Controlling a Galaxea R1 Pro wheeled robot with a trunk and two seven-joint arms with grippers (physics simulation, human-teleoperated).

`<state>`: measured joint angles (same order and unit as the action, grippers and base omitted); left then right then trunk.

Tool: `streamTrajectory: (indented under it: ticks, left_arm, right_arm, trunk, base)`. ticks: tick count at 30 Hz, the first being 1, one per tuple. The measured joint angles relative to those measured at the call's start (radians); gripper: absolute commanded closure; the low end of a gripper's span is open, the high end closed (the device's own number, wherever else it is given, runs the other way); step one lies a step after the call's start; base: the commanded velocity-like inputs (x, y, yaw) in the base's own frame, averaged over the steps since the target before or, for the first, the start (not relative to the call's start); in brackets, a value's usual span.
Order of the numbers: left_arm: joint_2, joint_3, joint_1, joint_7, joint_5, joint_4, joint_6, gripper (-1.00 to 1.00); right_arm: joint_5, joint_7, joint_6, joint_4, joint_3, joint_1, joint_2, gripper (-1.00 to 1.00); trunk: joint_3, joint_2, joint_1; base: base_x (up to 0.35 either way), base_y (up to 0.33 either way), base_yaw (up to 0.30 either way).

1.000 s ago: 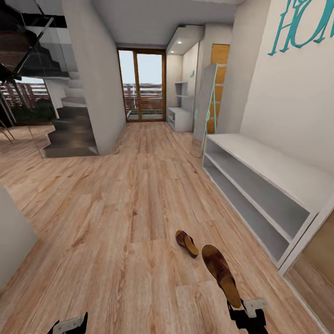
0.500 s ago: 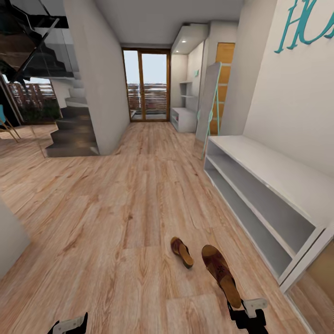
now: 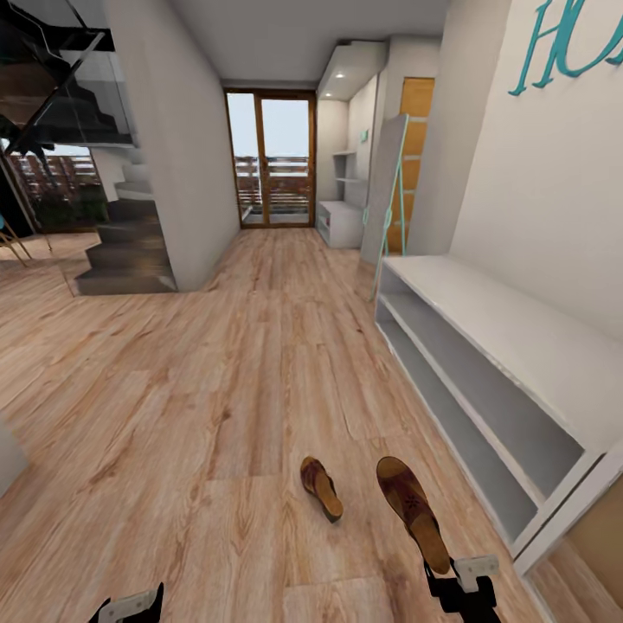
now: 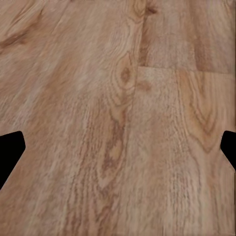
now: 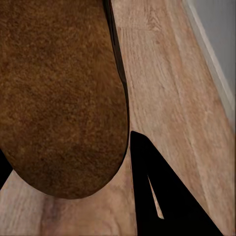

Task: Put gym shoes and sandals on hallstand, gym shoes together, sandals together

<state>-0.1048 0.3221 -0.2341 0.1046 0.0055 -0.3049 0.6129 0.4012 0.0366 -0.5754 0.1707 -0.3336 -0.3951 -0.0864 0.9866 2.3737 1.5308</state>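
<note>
Along the corridor floor (image 3: 216, 389), one sandal is carried and one lies loose.

At the lower right, the right gripper (image 3: 450, 578) clamps the heel of a brown sandal (image 3: 412, 512), held above the planks; its tan footbed looms in the right wrist view. The second sandal (image 3: 321, 488) lies just beside it. A low white shelf bench (image 3: 519, 346) stands against the right wall. The left gripper (image 3: 130, 606) hangs with fingers spread.

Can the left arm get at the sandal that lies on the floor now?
Probably yes: the left gripper is open and holds nothing, and only bare floor lies between it and the loose sandal.
</note>
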Motion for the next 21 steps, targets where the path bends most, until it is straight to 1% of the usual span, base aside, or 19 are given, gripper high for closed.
streamTrajectory:
  ticks: [15, 17, 21]
  left_arm:
    - [0.0, -0.001, 0.0, 0.0, 0.0, -0.001, 0.001, -1.0]
    - [0.0, -0.001, 0.0, 0.0, 0.0, -0.001, 0.001, -1.0]
    - [0.0, 0.0, 0.0, 0.0, 0.0, -0.001, 0.001, -1.0]
  right_arm:
    - [-0.002, -0.001, 0.0, 0.0, 0.0, 0.0, 0.0, 1.0]
    - [-0.002, -0.001, 0.0, 0.0, 0.001, 0.0, 0.0, 1.0]
    - [-0.002, -0.001, 0.0, 0.0, 0.0, 0.0, 0.0, 1.0]
  trunk:
    - [0.0, 0.0, 0.0]
    - [0.0, 0.0, 0.0]
    - [0.0, 0.0, 0.0]
  base:
    - [0.227, -0.203, 0.259]
    - [0.189, -0.203, 0.163]
    - [0.124, -0.203, 0.031]
